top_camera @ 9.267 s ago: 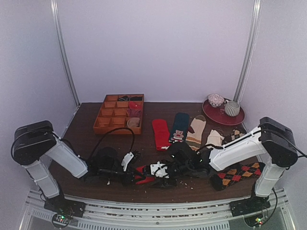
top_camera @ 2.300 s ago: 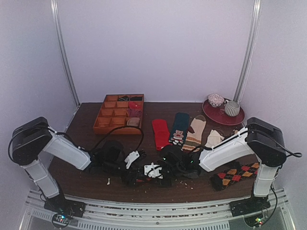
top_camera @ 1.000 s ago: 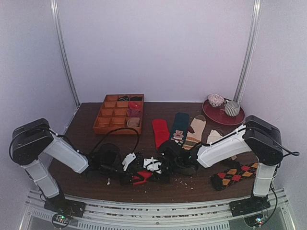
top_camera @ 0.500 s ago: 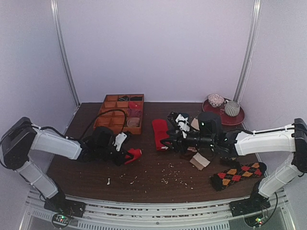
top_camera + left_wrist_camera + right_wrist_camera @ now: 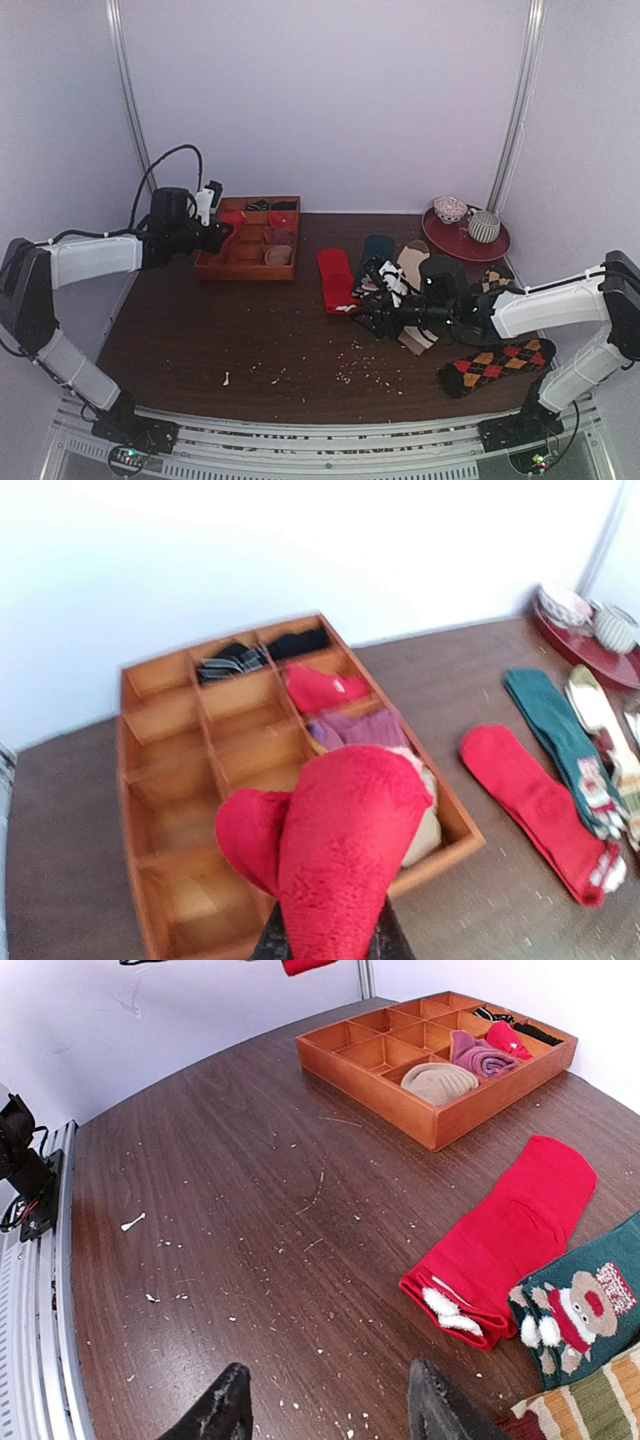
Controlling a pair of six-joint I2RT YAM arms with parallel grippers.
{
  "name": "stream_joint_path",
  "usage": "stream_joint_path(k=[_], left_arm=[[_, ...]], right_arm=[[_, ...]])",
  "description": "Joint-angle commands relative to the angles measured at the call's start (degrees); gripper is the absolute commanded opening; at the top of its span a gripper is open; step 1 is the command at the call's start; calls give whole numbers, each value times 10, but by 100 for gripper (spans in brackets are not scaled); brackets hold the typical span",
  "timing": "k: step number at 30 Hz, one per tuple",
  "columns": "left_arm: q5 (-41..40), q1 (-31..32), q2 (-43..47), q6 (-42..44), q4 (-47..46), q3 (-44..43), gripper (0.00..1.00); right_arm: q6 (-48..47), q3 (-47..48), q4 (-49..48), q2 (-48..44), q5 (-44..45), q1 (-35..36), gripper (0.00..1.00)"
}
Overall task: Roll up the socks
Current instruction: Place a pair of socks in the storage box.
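Observation:
My left gripper (image 5: pixel 222 228) is shut on a rolled red sock (image 5: pixel 335 850), also seen in the top view (image 5: pixel 230 219), and holds it above the left part of the wooden compartment tray (image 5: pixel 204 270). My right gripper (image 5: pixel 325 1405) is open and empty, low over the table, just in front of the flat socks. A flat red sock with a white mark (image 5: pixel 510 1237) lies to its left, also in the top view (image 5: pixel 335 279). Beside it lie a dark teal sock (image 5: pixel 376 257), a beige striped sock (image 5: pixel 411 262) and an argyle sock (image 5: pixel 495 364).
The tray (image 5: pixel 152 810) holds several rolled socks in its right-hand compartments: black (image 5: pixel 298 642), red (image 5: pixel 318 689), purple (image 5: pixel 360 727). A red plate (image 5: pixel 462 242) with two cups stands at the back right. White crumbs (image 5: pixel 360 375) are scattered on the table front.
My left gripper has carried the rolled red sock from the table's left middle up and back over the tray. My right gripper has lowered to the table near the flat socks.

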State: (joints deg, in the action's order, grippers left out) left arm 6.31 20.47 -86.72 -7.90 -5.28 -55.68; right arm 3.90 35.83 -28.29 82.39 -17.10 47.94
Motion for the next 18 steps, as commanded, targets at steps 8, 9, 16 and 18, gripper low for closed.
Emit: stream_joint_path(k=[8,9,16,18], left_arm=[[12,-25,-131,-10,-10,-93,0],[18,-25,-140,-11,-17,-91,0],[43,-25,-201,0,-19,-117,0],[51,-25,-218,-1,-19,-127,0]], right_arm=[[24,-17,-33,10,-28,-33,53],[26,-16,-33,14,-33,-35,52],[36,-13,-43,35,-47,-43,51],[39,-15,-44,37,-48,-45,50]])
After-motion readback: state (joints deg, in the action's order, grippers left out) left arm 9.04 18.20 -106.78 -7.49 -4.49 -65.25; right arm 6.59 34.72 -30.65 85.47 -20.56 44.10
